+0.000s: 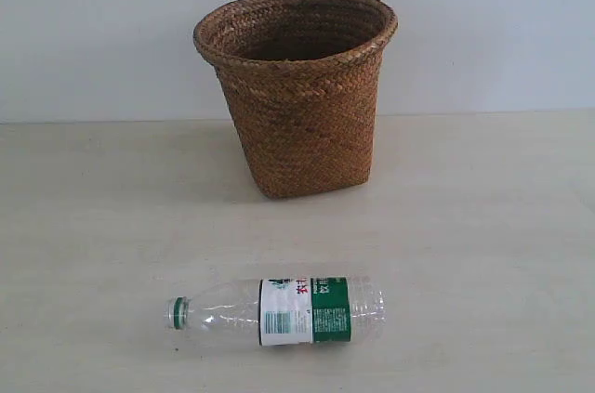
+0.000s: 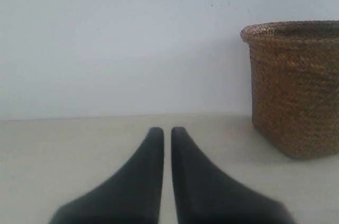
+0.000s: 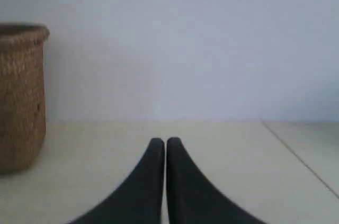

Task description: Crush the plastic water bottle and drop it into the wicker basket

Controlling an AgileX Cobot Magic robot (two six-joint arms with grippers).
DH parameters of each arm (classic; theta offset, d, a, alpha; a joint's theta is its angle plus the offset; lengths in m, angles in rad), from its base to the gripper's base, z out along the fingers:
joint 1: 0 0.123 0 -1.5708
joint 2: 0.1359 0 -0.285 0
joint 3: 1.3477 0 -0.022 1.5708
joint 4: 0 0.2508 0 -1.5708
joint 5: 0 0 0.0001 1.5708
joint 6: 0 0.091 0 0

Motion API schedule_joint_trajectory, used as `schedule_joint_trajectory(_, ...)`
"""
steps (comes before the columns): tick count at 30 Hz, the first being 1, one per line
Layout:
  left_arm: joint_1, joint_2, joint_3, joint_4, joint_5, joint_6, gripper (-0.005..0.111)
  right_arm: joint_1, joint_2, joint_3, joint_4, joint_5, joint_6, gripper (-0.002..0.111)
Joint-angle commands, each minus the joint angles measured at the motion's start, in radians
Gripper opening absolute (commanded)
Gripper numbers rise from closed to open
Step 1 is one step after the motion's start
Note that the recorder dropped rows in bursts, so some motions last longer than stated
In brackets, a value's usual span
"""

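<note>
The plastic water bottle [image 1: 279, 311] lies on its side near the front of the table, green cap to the left, uncrushed. The brown wicker basket [image 1: 297, 96] stands upright behind it; it also shows in the left wrist view as the basket [image 2: 294, 86] and in the right wrist view as the basket [image 3: 21, 97]. Neither arm appears in the exterior view. My left gripper [image 2: 167, 131] is shut, well above the table, holding nothing. My right gripper [image 3: 165, 142] is shut too, with nothing in it. The bottle is out of both wrist views.
A pale table [image 1: 483, 226] meets a white wall [image 1: 93, 31] behind the basket. A thin seam in the table [image 3: 296, 155] runs off to one side in the right wrist view.
</note>
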Motion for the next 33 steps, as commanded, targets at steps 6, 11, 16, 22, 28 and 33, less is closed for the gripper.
schedule_joint_trajectory(6, 0.004, -0.003, 0.003, -0.010, -0.197, -0.199, 0.004, -0.002, -0.004, -0.001, 0.012, -0.356, 0.244, 0.000)
schedule_joint_trajectory(11, 0.004, -0.003, 0.003, -0.010, -0.347, -0.255, 0.004, -0.002, 0.025, -0.089, 0.005, -0.267, 0.248, 0.000)
schedule_joint_trajectory(16, 0.004, 0.104, -0.114, -0.010, -0.347, -0.263, 0.004, -0.002, 0.156, -0.243, 0.003, -0.201, 0.209, 0.000)
schedule_joint_trajectory(22, 0.004, 0.350, -0.317, -0.010, -0.338, -0.263, 0.004, -0.002, 0.369, -0.442, -0.026, -0.079, 0.191, 0.000)
schedule_joint_trajectory(28, 0.004, 0.610, -0.522, -0.010, -0.276, -0.263, 0.004, -0.002, 0.570, -0.601, -0.034, 0.039, 0.134, 0.000)
schedule_joint_trajectory(33, 0.004, 0.793, -0.688, 0.060, -0.137, -0.238, 0.004, -0.002, 0.706, -0.703, -0.034, 0.140, 0.090, 0.000)
